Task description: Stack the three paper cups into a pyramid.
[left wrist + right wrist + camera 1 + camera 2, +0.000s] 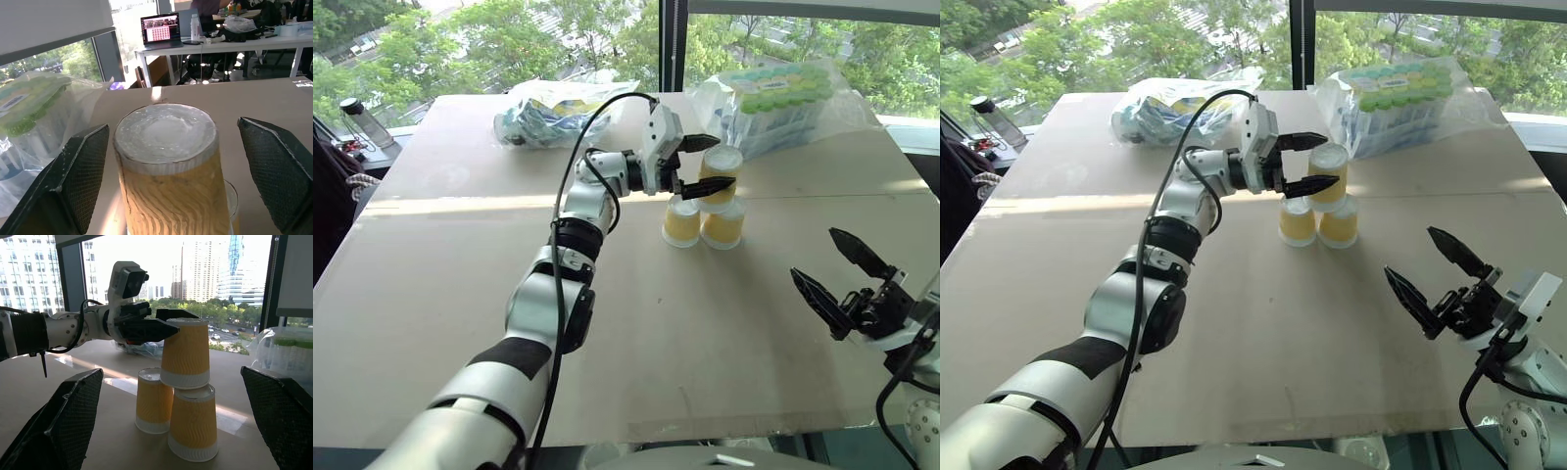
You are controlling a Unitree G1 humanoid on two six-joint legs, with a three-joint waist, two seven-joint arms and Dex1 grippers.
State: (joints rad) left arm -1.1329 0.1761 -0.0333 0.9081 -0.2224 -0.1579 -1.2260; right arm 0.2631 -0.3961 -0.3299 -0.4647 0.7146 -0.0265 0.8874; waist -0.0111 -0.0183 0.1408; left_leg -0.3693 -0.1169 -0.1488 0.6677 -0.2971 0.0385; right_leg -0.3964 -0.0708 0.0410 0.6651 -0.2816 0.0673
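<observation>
Atop pyramid (707,201) | left hand (705,163) spread wide around top cup (720,178), gaps both sides | right hand (842,277) wide, empty

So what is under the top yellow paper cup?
The top yellow ribbed paper cup sits upside down on two matching cups. Its rim hides where it bears on them.
</observation>
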